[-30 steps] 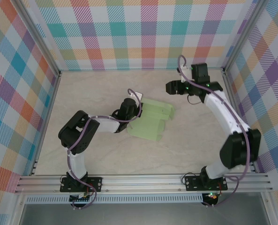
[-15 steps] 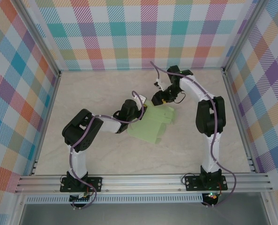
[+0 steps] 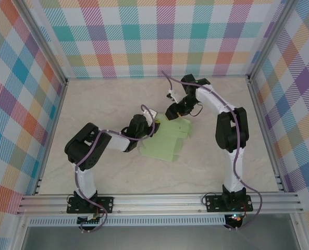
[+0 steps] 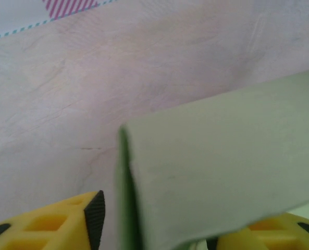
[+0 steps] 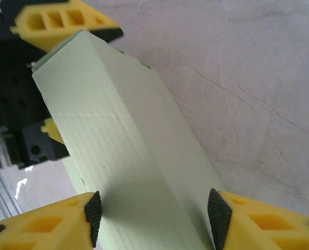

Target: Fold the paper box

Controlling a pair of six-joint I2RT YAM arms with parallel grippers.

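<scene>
Pale-green paper box (image 3: pixel 167 139) lies on the bench (image 3: pixel 102 104), one panel raised; left pincer (image 3: pixel 155 124) gapes loosely around its edge, right pincer (image 5: pixel 154 216) straddles the ridge — probably steadying the crease — grip unclear.

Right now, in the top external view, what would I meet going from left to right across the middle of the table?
The left arm's black elbow → paper box → right arm's black elbow. The left gripper and the right gripper both overlap the box, so I leave them out.
</scene>
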